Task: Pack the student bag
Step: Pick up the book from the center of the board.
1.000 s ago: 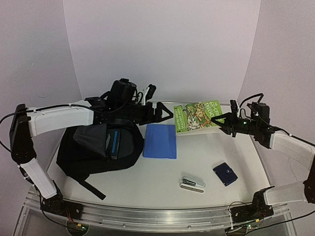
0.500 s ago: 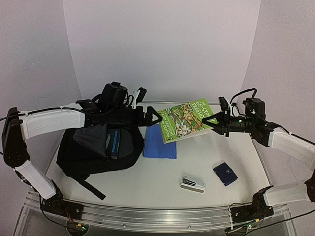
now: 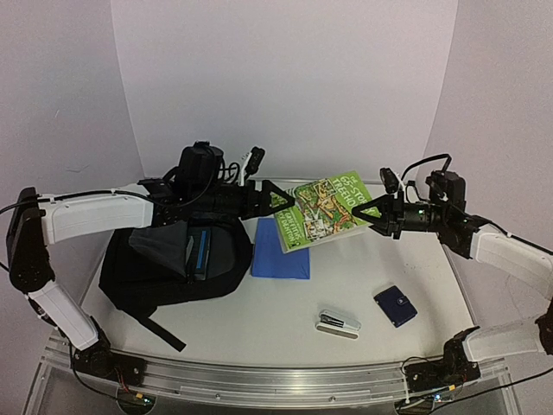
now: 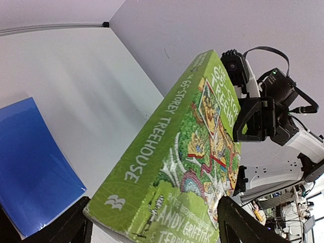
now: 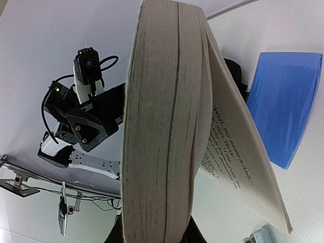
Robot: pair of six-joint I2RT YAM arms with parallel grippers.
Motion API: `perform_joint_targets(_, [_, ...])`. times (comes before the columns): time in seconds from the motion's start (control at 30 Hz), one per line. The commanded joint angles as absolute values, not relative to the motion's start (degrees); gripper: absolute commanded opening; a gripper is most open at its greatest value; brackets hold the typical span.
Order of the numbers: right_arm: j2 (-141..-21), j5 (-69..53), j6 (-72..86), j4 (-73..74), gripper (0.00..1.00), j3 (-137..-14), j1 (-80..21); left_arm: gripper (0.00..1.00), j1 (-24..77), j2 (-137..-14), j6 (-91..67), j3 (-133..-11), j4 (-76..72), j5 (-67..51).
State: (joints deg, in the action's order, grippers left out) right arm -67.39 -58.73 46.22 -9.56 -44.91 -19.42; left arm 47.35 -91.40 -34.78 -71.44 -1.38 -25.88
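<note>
In the last second the right tool (image 3: 373, 210) has carried the green book (image 3: 321, 210) a little higher and leftward, and the left tool (image 3: 278, 199) has come across to meet it — the two now face each other in mid-air with the tilted book between them. The right tool is clamped on the book's right-hand edge. The left tool's jaws are spread wide, a finger at each side of the book's near corner, and I see no firm bite yet. To me that reads as a hand-over, so the left arm can take the book to the student bag (image 3: 164, 277), which lies open at the left of the bench with a blue-spined book already showing in its mouth.

A blue folder (image 3: 282, 248) lies flat just beside the bag; a stapler (image 3: 339, 323) and a small dark blue case (image 3: 396, 305) sit nearer, none of them moved. The bench is white, the walls plain and pale — an aluminium rail runs along the near edge.
</note>
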Motion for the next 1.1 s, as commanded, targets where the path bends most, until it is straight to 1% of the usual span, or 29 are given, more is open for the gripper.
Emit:
perform_joint_targets(0.0, [-64.87,-61.49,47.92,-18.23,0.04,-47.02,-19.93,0.81,47.47,-92.81,-36.73,-71.83,-5.73,-28.54])
perform_joint_targets(0.03, [-64.8,-61.5,47.98,-18.31,0.04,-47.02,-20.03,0.77,47.46,-92.87,-36.92,-71.76,-6.41,-28.92])
perform_joint_targets(0.1, [-64.72,-61.51,47.99,-18.37,0.04,-46.96,-20.18,0.6,47.46,-92.74,-37.38,-71.31,-8.0,-29.84])
perform_joint_targets(0.17, [-64.76,-61.4,47.8,-18.45,0.07,-46.79,-20.16,0.3,47.38,-92.32,-37.43,-70.61,-8.48,-30.0])
perform_joint_targets(0.2, [-64.85,-61.39,47.71,-18.5,0.12,-46.64,-20.19,0.18,47.38,-91.86,-37.54,-70.03,-8.48,-29.41])
perform_joint_targets(0.23, [-65.01,-61.26,47.59,-18.5,0.17,-46.46,-20.21,0.07,47.3,-91.03,-37.79,-69.21,-8.68,-28.34])
perform_joint_targets(0.27, [-65.16,-60.62,47.52,-18.44,0.22,-46.26,-20.18,0.01,47.14,-90.12,-38.22,-67.99,-9.24,-27.38])
perform_joint_targets(0.3, [-65.37,-59.53,47.53,-18.38,0.27,-46.06,-20.17,0.0,46.91,-89.08,-38.72,-66.42,-9.85,-26.81])
perform_joint_targets(0.37, [-66.53,-56.61,47.71,-18.37,0.49,-45.72,-20.13,0.0,45.96,-87.39,-39.89,-64.69,-10.37,-26.75])
perform_joint_targets(0.4, [-67.23,-55.07,47.88,-18.37,0.55,-45.7,-20.13,0.0,45.4,-86.39,-40.31,-64.02,-10.17,-26.83])
perform_joint_targets(0.43, [-68.04,-53.95,47.97,-18.37,0.59,-45.76,-20.04,0.0,45.13,-85.53,-40.35,-63.54,-9.71,-26.88])
perform_joint_targets(0.6, [-69.39,-49.88,46.93,-18.37,0.71,-47.28,-20.02,0.0,44.45,-81.51,-39.7,-62.53,-6.05,-26.38])
perform_joint_targets(0.73, [-69.55,-45.28,45.13,-16.71,0.84,-47.97,-20.01,0.0,44.05,-78.22,-39.22,-61.72,-4.48,-26.36])
perform_joint_targets(0.9, [-72.77,-48.35,42.19,-15.28,0.98,-47.48,-20.65,0.0,43.24,-74.81,-39.29,-61.29,-3.88,-29.15])
perform_joint_targets(1.07, [-75.03,-53.17,38.51,-14.94,0.98,-47.6,-23.57,0.0,42.63,-73.12,-38.68,-62.39,-2.32,-34.95])
